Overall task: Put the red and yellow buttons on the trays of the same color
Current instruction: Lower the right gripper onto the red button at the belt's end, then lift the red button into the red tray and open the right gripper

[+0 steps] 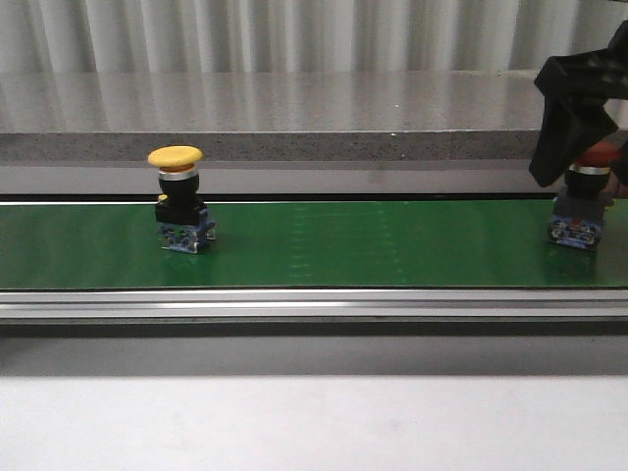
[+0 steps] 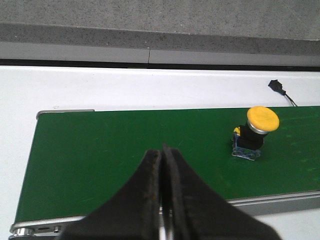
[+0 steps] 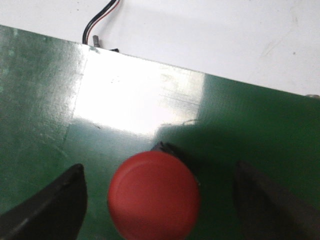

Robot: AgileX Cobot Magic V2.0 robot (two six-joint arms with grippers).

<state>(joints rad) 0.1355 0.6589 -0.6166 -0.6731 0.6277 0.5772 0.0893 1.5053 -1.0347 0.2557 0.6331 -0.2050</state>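
Your right gripper (image 3: 157,200) is spread wide, its fingers (image 3: 50,205) flanking the red button (image 3: 154,201) without touching it. Your left gripper (image 2: 162,165) is pressed closed and empty above the belt (image 1: 392,245), where the yellow button (image 1: 180,201) stands upright.

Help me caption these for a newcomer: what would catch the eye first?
The yellow button stands upright, alone on the left part of the green belt. At the far right, the red button sits between the open fingers of the right gripper, not yet clamped. The left gripper hangs shut above the belt, away from the yellow button.
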